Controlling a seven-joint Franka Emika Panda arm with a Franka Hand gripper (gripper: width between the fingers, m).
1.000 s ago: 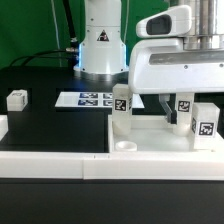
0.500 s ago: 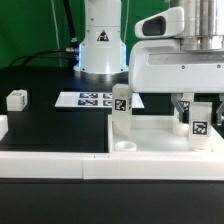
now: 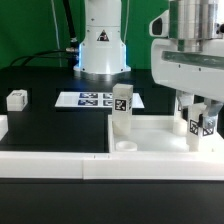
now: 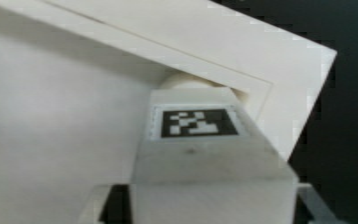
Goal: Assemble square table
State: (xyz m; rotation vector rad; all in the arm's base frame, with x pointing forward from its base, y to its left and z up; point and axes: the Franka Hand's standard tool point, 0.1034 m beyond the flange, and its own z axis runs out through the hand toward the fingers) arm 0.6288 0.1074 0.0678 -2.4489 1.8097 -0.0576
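Note:
The white square tabletop (image 3: 150,133) lies at the exterior view's right, with a round socket (image 3: 126,146) in its near left corner. One tag-marked leg (image 3: 121,106) stands upright at its far left corner. My gripper (image 3: 200,116) is shut on a second leg (image 3: 201,128), which stands at the near right corner. In the wrist view this leg (image 4: 201,130) shows its tag between my fingers (image 4: 114,205), in the corner of the tabletop's raised rim (image 4: 247,62). A third leg (image 3: 16,99) lies loose far to the exterior view's left.
The marker board (image 3: 90,100) lies behind the tabletop, in front of the arm's base (image 3: 100,45). A long low white border wall (image 3: 50,165) runs along the front. The table is black.
My jaws have closed on the leg at the right corner. The hand has since turned about its axis, and the leg's tags now face a different way.

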